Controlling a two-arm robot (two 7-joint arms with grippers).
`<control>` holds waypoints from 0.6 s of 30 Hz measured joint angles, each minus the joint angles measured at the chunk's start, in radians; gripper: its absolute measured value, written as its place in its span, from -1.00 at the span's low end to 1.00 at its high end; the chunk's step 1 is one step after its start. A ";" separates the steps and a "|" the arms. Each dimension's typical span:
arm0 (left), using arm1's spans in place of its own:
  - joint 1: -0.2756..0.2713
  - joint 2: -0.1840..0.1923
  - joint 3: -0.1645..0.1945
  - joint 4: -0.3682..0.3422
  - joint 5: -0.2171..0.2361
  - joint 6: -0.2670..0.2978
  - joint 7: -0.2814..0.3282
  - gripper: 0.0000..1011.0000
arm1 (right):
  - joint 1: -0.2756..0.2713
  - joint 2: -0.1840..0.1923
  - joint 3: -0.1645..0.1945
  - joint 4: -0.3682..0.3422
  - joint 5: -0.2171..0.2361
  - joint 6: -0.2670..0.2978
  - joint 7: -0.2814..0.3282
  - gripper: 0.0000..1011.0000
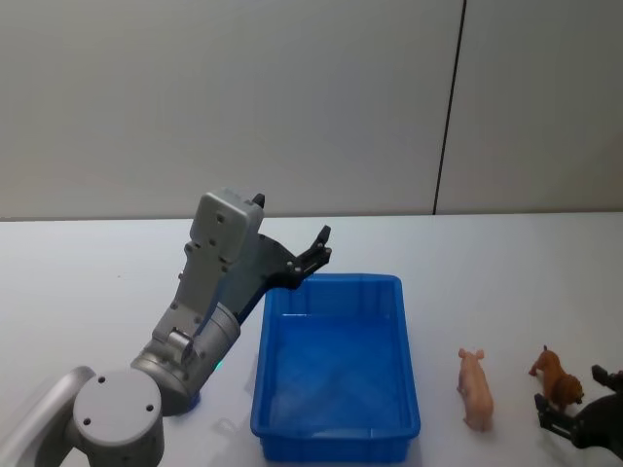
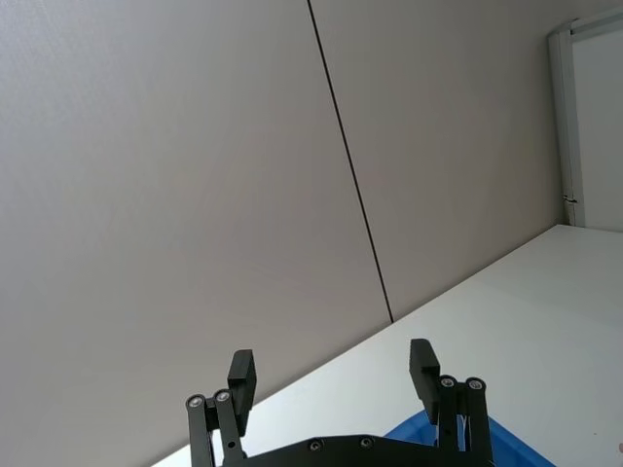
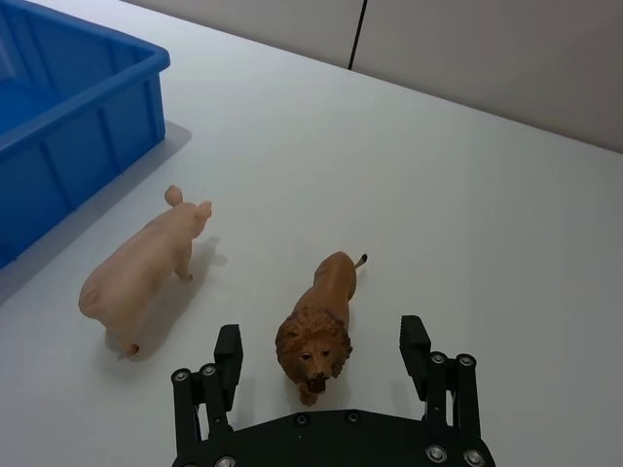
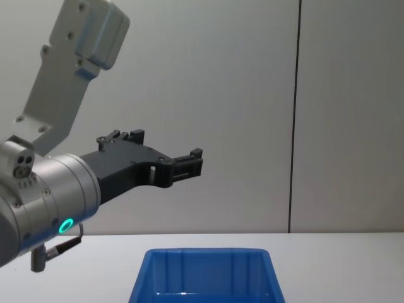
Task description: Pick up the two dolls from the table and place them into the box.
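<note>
White desk [image 1: 88, 282] carries the blue box [image 1: 331, 449] at centre, with the pig doll [image 3: 144, 274] and the lion doll [image 3: 326, 292] standing to its right. Over the box's far left corner the left gripper [image 2: 331, 365] hovers raised, jaws spread. Down low, the right gripper [image 3: 321, 336] has its jaws spread either side of the lion doll's head, not touching it.

Left tool [image 1: 316, 251] hangs in the air over the far left corner of the blue box [image 1: 410, 362], its arm rising from the near left. The box sits open at the middle of the white counter [image 1: 506, 263]. To its right lies a pink pig [image 1: 476, 389], and just right of that a brown lion [image 1: 556, 373]. Right tool [image 1: 574, 399] sits at the near right corner, fingers spread either side of the lion's near end.
</note>
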 joint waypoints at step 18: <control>0.000 0.000 0.000 0.000 0.000 0.000 0.000 0.98 | 0.026 -0.035 -0.011 0.053 0.006 -0.015 -0.030 0.05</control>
